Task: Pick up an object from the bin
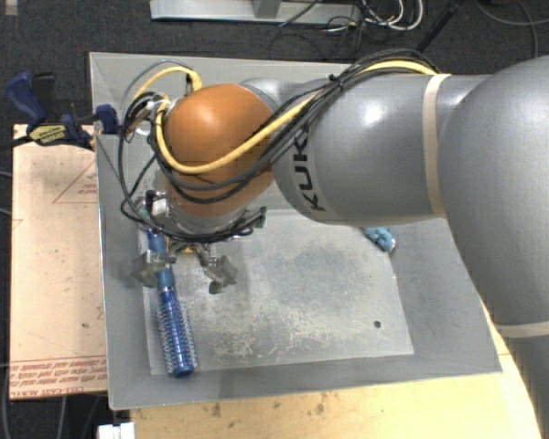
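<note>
My gripper point(183, 273) hangs under the wrist over the left part of the bin, its two fingers spread apart, so it is open. A long blue tool with a ribbed, spring-like handle point(172, 323) lies along the bin's left side, pointing toward the front edge. Its upper end runs up between my fingers, close beside the left fingertip point(148, 269). The right fingertip point(218, 279) stands apart from it over bare bin floor. Whether the fingers touch the tool I cannot tell.
A small light-blue piece point(381, 238) lies on the bin floor toward the right, just under the edge of the arm. The big grey arm covers the bin's back and right parts.
</note>
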`<state>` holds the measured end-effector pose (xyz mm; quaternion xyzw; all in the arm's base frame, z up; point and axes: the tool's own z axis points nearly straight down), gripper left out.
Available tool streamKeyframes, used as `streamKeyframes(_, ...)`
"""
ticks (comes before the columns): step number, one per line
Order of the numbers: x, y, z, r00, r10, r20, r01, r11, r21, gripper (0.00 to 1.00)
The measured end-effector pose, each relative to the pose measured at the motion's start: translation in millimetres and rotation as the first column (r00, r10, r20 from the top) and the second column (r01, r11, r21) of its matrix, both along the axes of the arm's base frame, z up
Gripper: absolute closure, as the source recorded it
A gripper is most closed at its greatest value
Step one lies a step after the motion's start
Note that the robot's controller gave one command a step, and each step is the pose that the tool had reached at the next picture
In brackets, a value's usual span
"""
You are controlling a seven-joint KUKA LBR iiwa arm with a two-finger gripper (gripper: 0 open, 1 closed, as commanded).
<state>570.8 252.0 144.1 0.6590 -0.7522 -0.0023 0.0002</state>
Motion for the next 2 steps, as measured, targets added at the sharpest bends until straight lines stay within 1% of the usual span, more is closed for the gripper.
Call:
streamKeyframes(1,15.1,-3.6,-76.7,0.940,0.341,-0.001,-0.341,0.940,-0.001,0.00)
streamKeyframes(2,16.3,-2.9,-74.2,0.940,0.340,0.003,-0.340,0.940,0.001,1.00)
